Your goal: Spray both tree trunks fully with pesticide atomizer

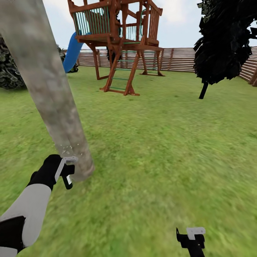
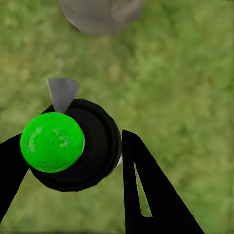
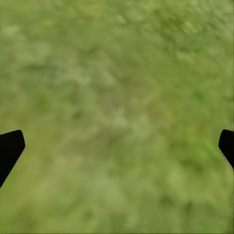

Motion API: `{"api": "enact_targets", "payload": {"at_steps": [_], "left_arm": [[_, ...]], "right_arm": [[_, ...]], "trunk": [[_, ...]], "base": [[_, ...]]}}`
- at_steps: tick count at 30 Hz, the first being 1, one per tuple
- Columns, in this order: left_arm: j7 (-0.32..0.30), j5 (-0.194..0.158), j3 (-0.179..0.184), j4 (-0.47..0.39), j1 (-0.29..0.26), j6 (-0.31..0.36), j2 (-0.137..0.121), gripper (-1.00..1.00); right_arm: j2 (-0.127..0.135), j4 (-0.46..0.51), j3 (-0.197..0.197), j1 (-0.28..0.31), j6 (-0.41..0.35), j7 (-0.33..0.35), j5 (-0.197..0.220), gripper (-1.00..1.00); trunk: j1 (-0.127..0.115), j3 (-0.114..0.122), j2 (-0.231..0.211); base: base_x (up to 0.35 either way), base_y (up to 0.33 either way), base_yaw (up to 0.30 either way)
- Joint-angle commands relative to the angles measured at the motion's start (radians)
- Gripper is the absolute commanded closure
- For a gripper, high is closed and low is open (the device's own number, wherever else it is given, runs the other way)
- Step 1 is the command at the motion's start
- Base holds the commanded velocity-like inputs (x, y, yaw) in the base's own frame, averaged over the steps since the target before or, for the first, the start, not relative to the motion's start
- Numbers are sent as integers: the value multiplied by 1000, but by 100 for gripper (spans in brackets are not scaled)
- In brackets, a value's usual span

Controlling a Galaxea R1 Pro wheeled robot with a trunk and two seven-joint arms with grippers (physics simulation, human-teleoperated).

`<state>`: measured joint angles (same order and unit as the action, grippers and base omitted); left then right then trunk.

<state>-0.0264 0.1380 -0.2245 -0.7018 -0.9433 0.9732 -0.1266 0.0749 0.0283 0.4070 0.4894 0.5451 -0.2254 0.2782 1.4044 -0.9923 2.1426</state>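
A thick pale grey-brown tree trunk point(image 1: 46, 89) slants across the left of the head view, flaring where it meets the lawn. A few fine white pesticide specks point(image 1: 67, 148) dot its lower part. My left gripper point(image 1: 67, 174) hangs right beside the trunk base, shut on the pesticide atomizer point(image 1: 68, 180), a small dark bottle with a pale label. In the left wrist view the atomizer point(image 2: 92, 146) is a round black body with a bright green end, between the two fingers, with the trunk base point(image 2: 100, 14) just beyond. My right gripper point(image 1: 192, 238) point(image 3: 117, 146) is open over bare grass.
Green lawn stretches ahead. A wooden play tower point(image 1: 121, 43) with a blue slide point(image 1: 73, 51) stands at the back. A near-black narrow tree point(image 1: 225, 43) rises at the right. A reddish slat fence point(image 1: 178, 59) closes the far side, and a dark bush point(image 1: 9, 71) sits far left.
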Motion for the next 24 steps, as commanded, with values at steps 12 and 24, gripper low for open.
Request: {"api": "enact_targets", "payload": {"at_steps": [12,24], "left_arm": [[4,10,-3,2,12,3,1,100],[-2,5,-9,12,20,0,-75,100]], "right_arm": [[2,1,9,0,1,-3,7,-100],[0,1,9,0,1,-3,7,-100]], "trunk": [[0,-1,0],[0,-1,0]], "base": [[125,-276,60],[131,-276,179]]}}
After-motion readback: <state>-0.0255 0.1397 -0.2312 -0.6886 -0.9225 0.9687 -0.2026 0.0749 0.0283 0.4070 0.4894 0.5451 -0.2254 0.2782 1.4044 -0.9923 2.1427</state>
